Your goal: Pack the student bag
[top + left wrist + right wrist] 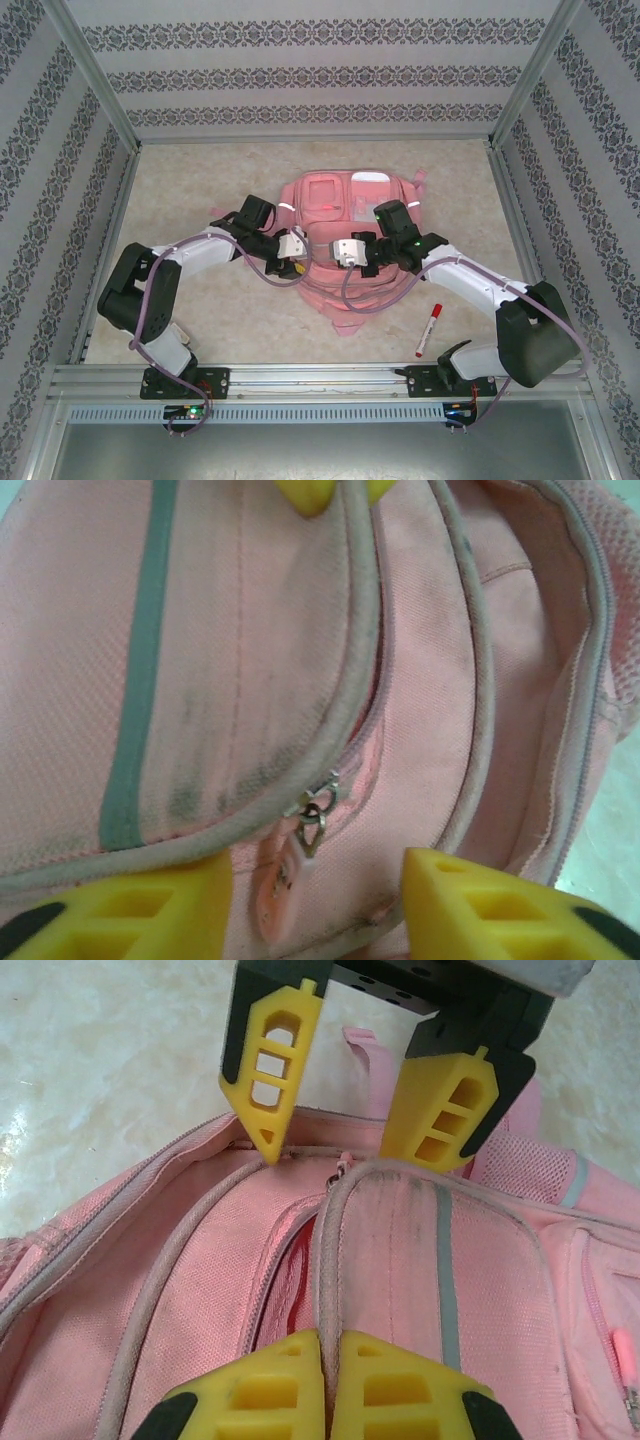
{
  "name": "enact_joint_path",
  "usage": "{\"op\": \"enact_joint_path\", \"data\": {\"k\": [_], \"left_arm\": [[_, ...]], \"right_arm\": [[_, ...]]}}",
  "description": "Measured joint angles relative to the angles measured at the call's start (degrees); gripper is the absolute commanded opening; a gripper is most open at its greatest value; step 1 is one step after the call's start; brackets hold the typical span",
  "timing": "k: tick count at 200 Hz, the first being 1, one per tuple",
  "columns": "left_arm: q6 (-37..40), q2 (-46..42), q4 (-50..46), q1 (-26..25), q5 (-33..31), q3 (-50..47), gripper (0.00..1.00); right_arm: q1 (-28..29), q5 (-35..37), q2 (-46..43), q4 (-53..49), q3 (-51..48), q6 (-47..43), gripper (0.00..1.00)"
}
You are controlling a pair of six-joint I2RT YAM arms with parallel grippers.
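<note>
— Anything lying about near the hands?

— A red-capped marker (pixel 428 330) lies on the table (pixel 200 190), off to the outer side of the right arm and well apart from the fingers. The student bag (pixel 335 200) lies flat directly beneath both hands, and the arms' cables loop across its lower half.

— Can you see the fingers from above?

— Barely; the wrists cover them. The wrist cameras are more use. The left one looks down on a metal zip pull (pixel 312 825) with a pink tab, and a grey strip (pixel 135 680) runs away to one side. The right one looks along the pocket's piped edge (pixel 322 1260), with the other hand facing it from the far end.

— And the hands themselves?

— The left gripper (pixel 318 865) stands partly spread. The zip pull sits in the gap between its yellow fingers, and neither finger is pressing on it. The right gripper (pixel 327 1338) has its fingers pressed together, pinching the piped edge of the bag's front pocket, which runs straight in between them.
</note>
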Motion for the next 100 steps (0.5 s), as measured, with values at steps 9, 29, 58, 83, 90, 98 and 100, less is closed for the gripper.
{"op": "enact_joint_path", "data": {"k": [9,29,58,83,90,98,100], "left_arm": [[-0.7,0.2,0.9,-0.2,-0.7,-0.2,0.24],[-2.0,0.3,2.8,-0.5,-2.7,-0.3,0.07],[-2.5,0.3,3.0,-1.0,-4.5,-0.4,0.00],[-2.3,-0.1,3.0,-1.1,-5.4,-0.6,0.00],[-2.3,-0.2,3.0,-0.9,-5.4,-0.6,0.00],[-2.3,-0.3,3.0,-0.7,-5.4,-0.6,0.00],[-2.3,-0.4,2.9,-0.6,-5.4,-0.6,0.00]], "right_arm": [[0.0,0.0,-0.3,0.3,-0.5,0.3,0.00],[0.0,0.0,-0.9,0.7,-1.0,0.5,0.00],[0.0,0.3,-1.7,1.2,-1.3,0.5,0.00],[0.0,0.3,-2.1,1.1,-1.7,0.3,0.00],[0.0,0.5,-2.2,1.1,-1.8,0.0,0.00],[0.0,0.7,-2.4,1.1,-1.8,-0.5,0.00],[0.1,0.7,-2.5,1.0,-1.8,-0.6,0.00]]}}
